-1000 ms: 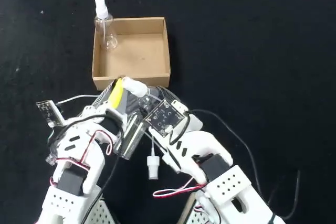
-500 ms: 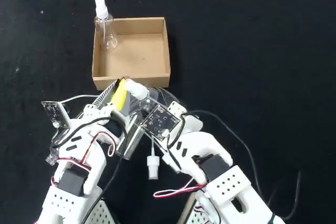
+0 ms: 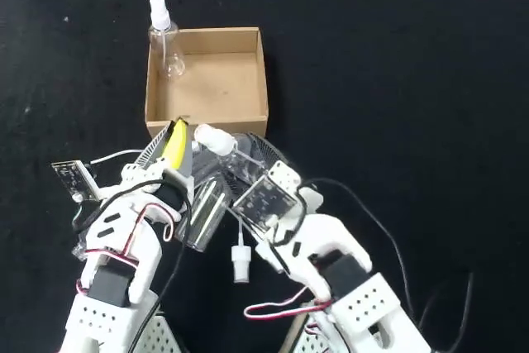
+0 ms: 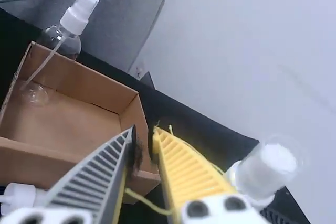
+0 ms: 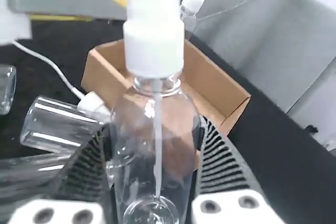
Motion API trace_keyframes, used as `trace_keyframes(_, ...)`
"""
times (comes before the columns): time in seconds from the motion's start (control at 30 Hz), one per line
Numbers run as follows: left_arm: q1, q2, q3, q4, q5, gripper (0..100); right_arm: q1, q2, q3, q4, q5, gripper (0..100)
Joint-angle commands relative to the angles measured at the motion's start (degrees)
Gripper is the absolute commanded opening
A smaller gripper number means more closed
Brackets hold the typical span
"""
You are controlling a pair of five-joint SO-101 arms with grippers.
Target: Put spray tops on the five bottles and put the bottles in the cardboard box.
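The right arm is stretched forward toward the cardboard box (image 3: 263,72). Its right gripper (image 5: 155,129) is clamped around the body of a bottle (image 3: 241,168), which is held just short of the box's near wall, long axis in line with the gripper and spray top (image 3: 212,138) pointed at the box. The left gripper (image 4: 143,136) is positioned beside the top — fingers nearly together, nothing held.

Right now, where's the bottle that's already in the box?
High view: the capped bottle stands in the far-left corner of the cardboard box, its spray top rising above the rim.
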Motion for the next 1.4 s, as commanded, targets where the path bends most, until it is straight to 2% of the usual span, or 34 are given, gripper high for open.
trace_keyframes(0.0,0.0,-0.8,-0.5,-1.7,0.8,6,-0.7,-6.2,-0.3,3.1,-0.4,3.1)
trace_keyframes(0.23,0.1,-0.8,-0.5,-1.7,0.8,6,-4.9,-11.1,0.0,9.0,-0.4,2.9)
trace_keyframes(0.33,2.2,-0.8,-0.5,-1.7,0.6,6,-5.5,-11.2,0.0,9.5,-0.4,2.9)
trace_keyframes(0.6,4.4,-0.8,-0.8,-1.6,-6.1,6,-5.4,-11.2,0.0,9.6,2.1,2.8)
trace_keyframes(0.73,6.3,-0.8,-1.0,-1.5,-11.0,6,-5.4,-11.1,-1.6,12.7,2.3,2.8)
trace_keyframes(1.07,7.1,-0.8,-1.1,-1.8,-11.6,6,-5.4,-10.9,-4.1,15.6,1.9,2.8)
trace_keyframes(1.37,6.9,-0.8,-0.5,-1.8,-13.0,6,-5.2,3.7,-10.5,15.6,1.8,2.8)
